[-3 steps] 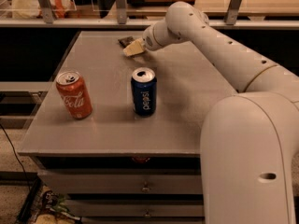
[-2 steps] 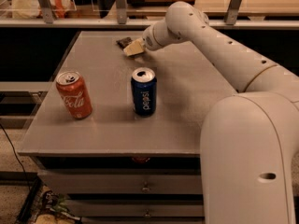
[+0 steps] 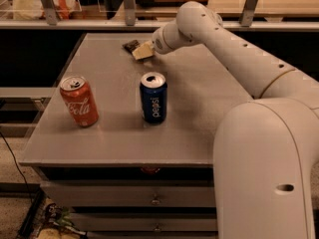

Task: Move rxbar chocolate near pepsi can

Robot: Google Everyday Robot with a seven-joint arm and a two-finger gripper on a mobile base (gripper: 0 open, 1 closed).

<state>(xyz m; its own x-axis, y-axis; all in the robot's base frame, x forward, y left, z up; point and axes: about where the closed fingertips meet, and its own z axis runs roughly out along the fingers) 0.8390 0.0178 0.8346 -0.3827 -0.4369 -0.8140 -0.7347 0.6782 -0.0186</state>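
The rxbar chocolate (image 3: pixel 130 46) is a small dark flat bar lying near the far edge of the grey table (image 3: pixel 209 98). My gripper (image 3: pixel 141 52) reaches in from the right on the long white arm and sits right at the bar's near right end, partly covering it. The pepsi can (image 3: pixel 153 97) stands upright in the middle of the table, well in front of the bar and the gripper.
An orange-red Coca-Cola can (image 3: pixel 79 101) stands upright at the left front of the table. A railing with posts (image 3: pixel 128 4) runs behind the far edge. Drawers (image 3: pixel 154 198) sit under the table front. The arm's large white body (image 3: pixel 269 173) fills the right foreground.
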